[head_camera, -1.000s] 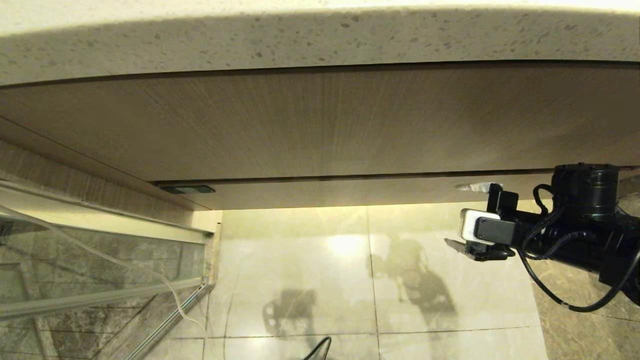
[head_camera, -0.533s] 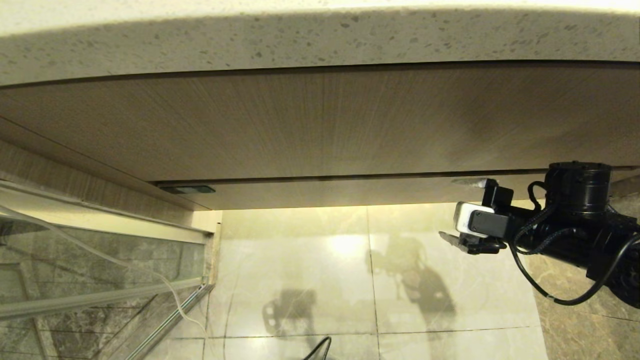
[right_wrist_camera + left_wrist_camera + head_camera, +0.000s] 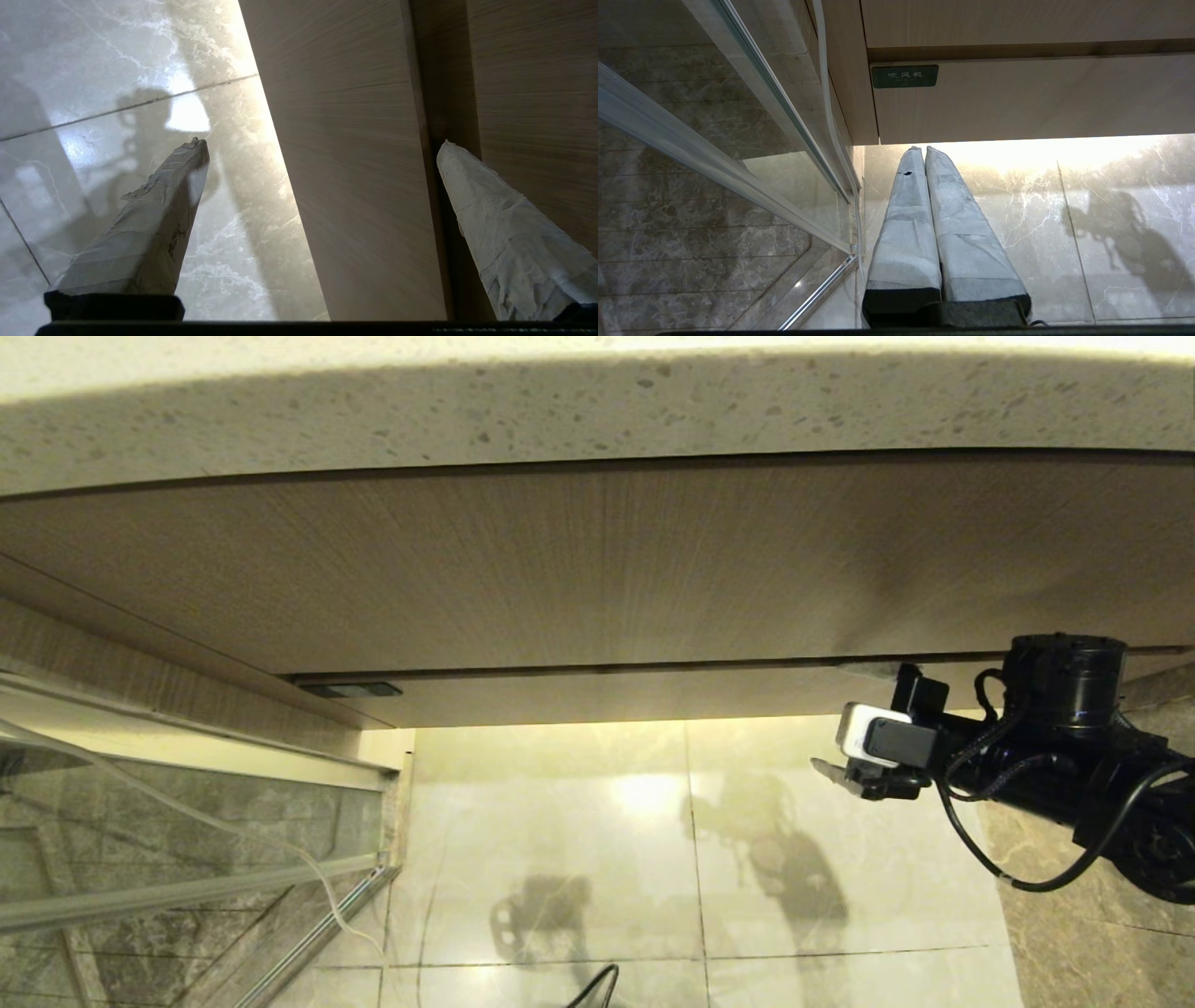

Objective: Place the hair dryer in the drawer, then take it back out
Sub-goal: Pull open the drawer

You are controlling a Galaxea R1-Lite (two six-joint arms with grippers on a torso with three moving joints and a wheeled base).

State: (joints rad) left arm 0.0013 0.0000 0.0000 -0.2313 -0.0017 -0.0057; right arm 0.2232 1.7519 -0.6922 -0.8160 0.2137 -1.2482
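Observation:
The hair dryer is out of view. The drawer (image 3: 607, 695) is shut: its low wood-grain front runs under the taller panel, and in the left wrist view (image 3: 1041, 102) it carries a small green label (image 3: 904, 76). My right gripper (image 3: 840, 719) is at the drawer's right end and stands open. It straddles the front, one fingertip at the dark gap above it and the other below its lower edge. In the right wrist view the drawer front (image 3: 355, 186) fills the space inside the right gripper (image 3: 322, 145), untouched. My left gripper (image 3: 920, 150) hangs shut and empty by the drawer's left end.
A speckled stone countertop edge (image 3: 597, 411) overhangs the tall wood panel (image 3: 597, 560). A glass partition with metal rails (image 3: 140, 859) stands at the left, with a thin white cord (image 3: 308, 877) along it. A glossy marble floor (image 3: 560, 859) lies below.
My right gripper has moved left and slightly up toward the drawer front, still open. Its upper fingertip now sits at the gap above the drawer. Nothing else has moved.

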